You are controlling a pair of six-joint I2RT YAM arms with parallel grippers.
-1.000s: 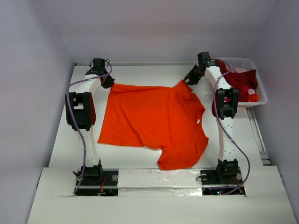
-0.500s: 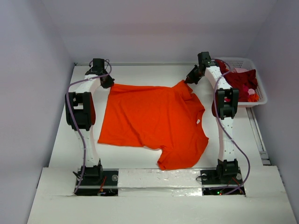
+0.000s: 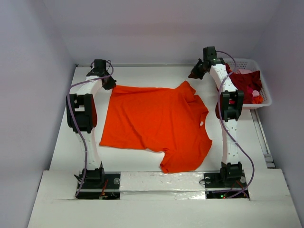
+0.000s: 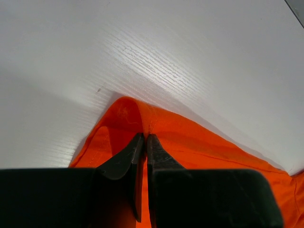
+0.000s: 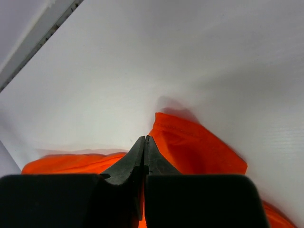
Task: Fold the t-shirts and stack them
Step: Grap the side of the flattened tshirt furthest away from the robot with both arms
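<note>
Orange t-shirt [image 3: 156,121], spread flat, lightly wrinkled

White table [image 3: 142,76]: orange t-shirt [image 3: 156,123] spread out; white basket [image 3: 242,61] at far right corner.

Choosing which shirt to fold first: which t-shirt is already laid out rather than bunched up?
The orange t-shirt, the only one spread out flat. The dark red t-shirt is crumpled inside the white basket at far right.
</note>
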